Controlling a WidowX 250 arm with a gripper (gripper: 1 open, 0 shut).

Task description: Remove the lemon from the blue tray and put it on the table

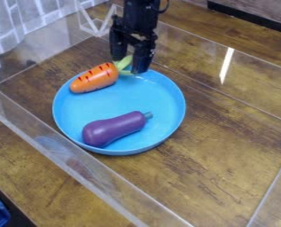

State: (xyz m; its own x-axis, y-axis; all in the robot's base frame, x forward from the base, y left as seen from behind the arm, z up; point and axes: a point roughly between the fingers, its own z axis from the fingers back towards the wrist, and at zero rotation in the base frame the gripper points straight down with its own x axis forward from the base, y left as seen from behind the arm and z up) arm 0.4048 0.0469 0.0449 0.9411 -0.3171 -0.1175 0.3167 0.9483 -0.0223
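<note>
The tool (133, 62) points straight down at the far rim of the blue tray (167, 97), jaws spread wide around the yellow-green leafy top of a carrot, partly hidden. Left of it the orange carrot (94, 78) overhangs the rim; nearer, a purple eggplant (115, 128) lies inside, all on the tabletop (238, 142).

No text, label, brand, number or sign can be read anywhere in the camera view, neither on the blue tray (164, 133) nor on the table (243, 142).
</note>
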